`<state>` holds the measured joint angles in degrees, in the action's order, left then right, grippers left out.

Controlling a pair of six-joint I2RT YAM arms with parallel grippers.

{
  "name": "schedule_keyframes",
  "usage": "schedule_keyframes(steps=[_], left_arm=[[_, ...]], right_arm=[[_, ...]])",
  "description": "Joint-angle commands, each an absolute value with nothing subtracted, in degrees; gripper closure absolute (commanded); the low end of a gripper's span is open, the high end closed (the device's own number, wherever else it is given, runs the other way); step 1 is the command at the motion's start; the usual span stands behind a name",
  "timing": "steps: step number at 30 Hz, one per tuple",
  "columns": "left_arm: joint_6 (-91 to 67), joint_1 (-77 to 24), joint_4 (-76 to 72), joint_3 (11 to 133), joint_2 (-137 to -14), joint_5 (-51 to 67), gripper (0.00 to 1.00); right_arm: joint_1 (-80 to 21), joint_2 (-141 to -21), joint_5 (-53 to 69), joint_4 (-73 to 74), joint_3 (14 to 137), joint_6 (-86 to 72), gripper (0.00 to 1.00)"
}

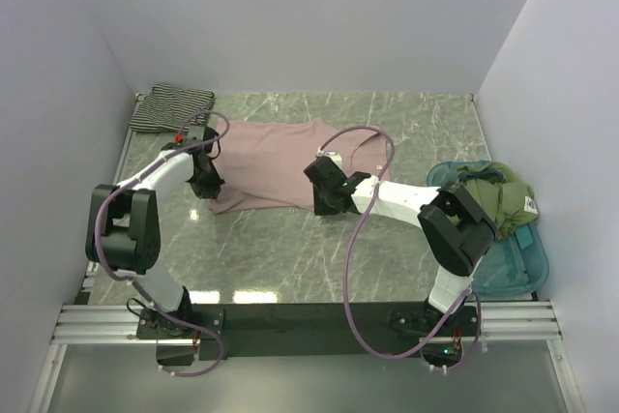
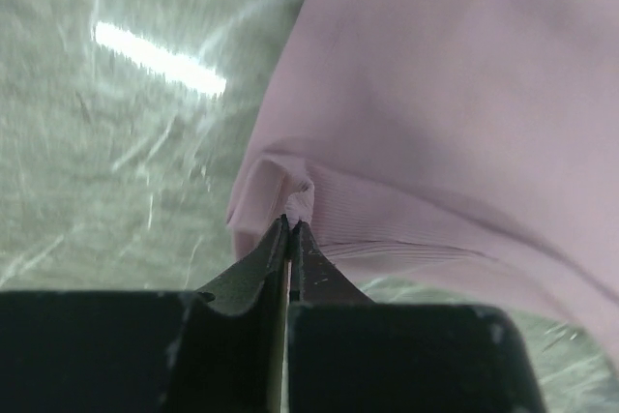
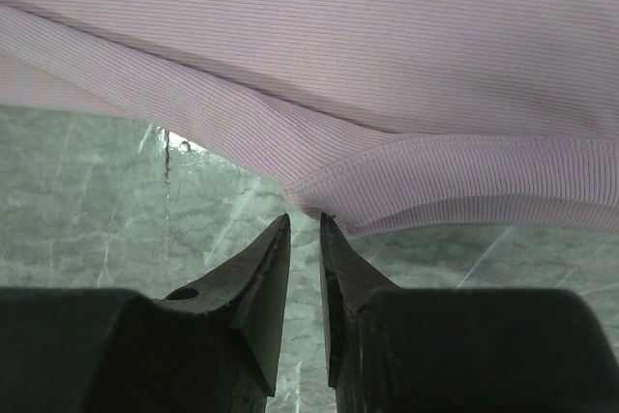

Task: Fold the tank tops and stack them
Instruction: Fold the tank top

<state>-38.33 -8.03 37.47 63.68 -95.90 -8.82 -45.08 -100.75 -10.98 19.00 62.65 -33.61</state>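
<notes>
The mauve-pink tank top [image 1: 276,162] lies spread flat in the middle of the marble table. My left gripper [image 1: 206,184] is at its near left corner. In the left wrist view its jaws [image 2: 291,222] are shut, with the corner of the pink fabric [image 2: 435,94] pinched at the tips. My right gripper [image 1: 319,202] is at the near right hem. There the jaws [image 3: 305,220] stand almost together, and a fold of the ribbed hem [image 3: 338,45] lies just beyond the tips. The striped tank top [image 1: 169,106] lies folded at the far left corner.
A teal tray [image 1: 517,268] sits at the right edge, holding a bundle of olive-green clothing [image 1: 498,195]. White walls close in the table on the left, back and right. Purple cables loop over both arms.
</notes>
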Motion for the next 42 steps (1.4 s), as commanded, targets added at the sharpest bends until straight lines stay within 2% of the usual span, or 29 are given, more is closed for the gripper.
schedule_keyframes(steps=[1, 6, 15, 22, 26, 33, 42], left_arm=[[-37.4, -8.6, 36.2, 60.3, -91.6, -6.5, 0.94], [-37.4, -9.1, 35.8, 57.2, -89.4, -5.6, 0.92], [-36.1, -9.5, 35.9, 56.4, -86.2, -6.3, 0.8], [-36.0, -9.6, 35.7, 53.4, -83.7, -4.0, 0.82], [-37.8, -9.8, 35.9, 51.0, -83.0, -3.6, 0.88], [-41.9, -9.7, 34.8, 47.5, -79.7, -3.8, 0.78], [-43.2, -9.6, 36.7, 48.9, -76.7, -5.7, 0.81]], right_arm=[[-45.5, -99.3, -12.2, 19.3, 63.0, -34.4, 0.74], [-45.6, -99.0, -11.6, 19.3, 63.0, -34.6, 0.74], [-45.7, -98.0, -12.0, 19.8, 62.3, -34.8, 0.73], [-45.8, -97.5, -12.6, 20.0, 62.0, -34.9, 0.71], [-45.8, -97.0, -12.7, 20.0, 61.9, -34.9, 0.69], [-45.8, -96.4, -12.1, 19.6, 61.2, -34.7, 0.65], [-45.7, -94.1, -12.5, 16.4, 57.7, -34.5, 0.58]])
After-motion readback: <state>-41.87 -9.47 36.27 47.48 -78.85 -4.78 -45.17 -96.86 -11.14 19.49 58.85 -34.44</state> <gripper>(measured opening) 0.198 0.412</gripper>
